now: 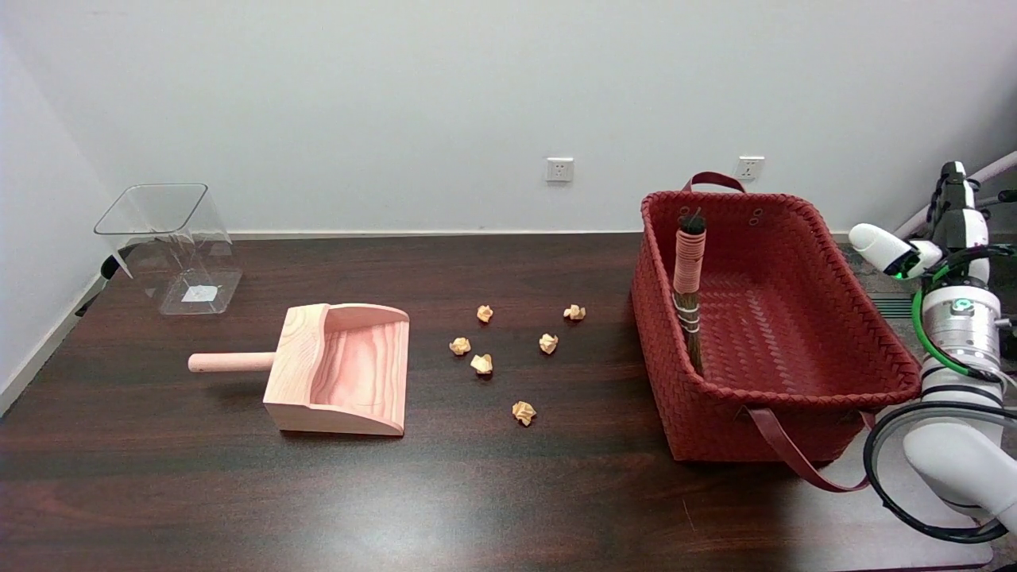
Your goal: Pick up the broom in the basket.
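Broom (689,294): bristle end drops behind the basket's (715,421) near-left wall; where it rests cannot be told. Robot hand (926,238): only partly seen at the right edge, finger position unreadable. Right arm (957,461) cut off at the lower right corner. Desk (477,492) cut off at the bottom edge.

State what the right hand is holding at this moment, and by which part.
Nothing shows as held. The right hand is up beside the basket, apart from it. The broom stands untouched against the basket's left wall, handle up.
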You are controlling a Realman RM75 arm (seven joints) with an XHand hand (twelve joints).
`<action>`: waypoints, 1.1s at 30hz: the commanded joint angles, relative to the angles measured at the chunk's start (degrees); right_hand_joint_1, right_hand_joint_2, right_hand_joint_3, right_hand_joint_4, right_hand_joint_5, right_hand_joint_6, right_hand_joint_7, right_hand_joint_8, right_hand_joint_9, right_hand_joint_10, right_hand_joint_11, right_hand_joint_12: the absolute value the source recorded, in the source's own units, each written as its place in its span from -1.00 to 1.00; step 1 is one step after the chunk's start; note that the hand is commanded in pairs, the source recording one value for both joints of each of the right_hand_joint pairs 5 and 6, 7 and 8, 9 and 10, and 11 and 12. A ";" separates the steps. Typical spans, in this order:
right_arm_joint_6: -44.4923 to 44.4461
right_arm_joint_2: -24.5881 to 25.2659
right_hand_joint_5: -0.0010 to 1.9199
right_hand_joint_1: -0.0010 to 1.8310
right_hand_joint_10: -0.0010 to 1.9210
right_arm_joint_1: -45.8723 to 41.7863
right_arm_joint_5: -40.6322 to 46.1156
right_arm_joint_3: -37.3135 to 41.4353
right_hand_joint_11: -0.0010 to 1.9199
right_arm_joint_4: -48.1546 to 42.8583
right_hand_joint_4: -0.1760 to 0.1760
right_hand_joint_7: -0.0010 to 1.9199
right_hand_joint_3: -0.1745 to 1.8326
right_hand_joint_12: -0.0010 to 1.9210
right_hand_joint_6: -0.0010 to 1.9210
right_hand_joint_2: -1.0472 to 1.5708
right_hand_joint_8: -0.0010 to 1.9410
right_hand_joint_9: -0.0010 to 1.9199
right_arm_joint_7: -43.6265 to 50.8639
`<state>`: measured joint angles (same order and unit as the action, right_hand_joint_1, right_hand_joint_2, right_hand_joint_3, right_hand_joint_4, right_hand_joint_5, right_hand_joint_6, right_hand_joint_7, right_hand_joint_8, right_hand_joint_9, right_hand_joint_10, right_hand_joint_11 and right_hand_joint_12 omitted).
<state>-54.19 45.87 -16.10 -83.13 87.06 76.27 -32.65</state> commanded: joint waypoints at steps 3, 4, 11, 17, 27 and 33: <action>1.59 0.04 -1.00 0.07 -1.00 -0.46 -0.74 -3.49 -1.00 11.66 0.00 -1.00 0.42 -1.00 -1.00 -0.79 -1.00 -1.00 0.36; 2.19 0.12 -1.00 0.07 -1.00 -0.74 -0.40 -3.56 -1.00 12.47 0.00 -1.00 0.42 -1.00 -1.00 -0.79 -1.00 -1.00 0.36; 5.91 2.70 -1.00 0.09 -1.00 -7.16 -1.55 0.72 -1.00 20.12 0.00 -0.99 0.37 -1.00 -1.00 -0.79 -0.99 -1.00 2.22; 6.04 5.81 -1.00 0.10 -1.00 -13.06 -6.86 3.72 -1.00 26.48 0.00 -0.96 0.43 -1.00 -1.00 -0.81 -0.96 -1.00 3.67; 7.39 8.24 -1.00 0.10 -1.00 -16.70 -10.71 6.81 -1.00 30.51 0.00 -0.95 0.48 -1.00 -1.00 -0.81 -0.95 -1.00 5.95; 8.32 7.16 -1.00 0.10 -1.00 -15.21 -10.56 5.57 -1.00 29.66 0.00 -0.95 0.49 -1.00 -1.00 -0.81 -0.95 -1.00 5.87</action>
<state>-48.41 51.36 -28.03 -90.21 90.95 100.63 -28.55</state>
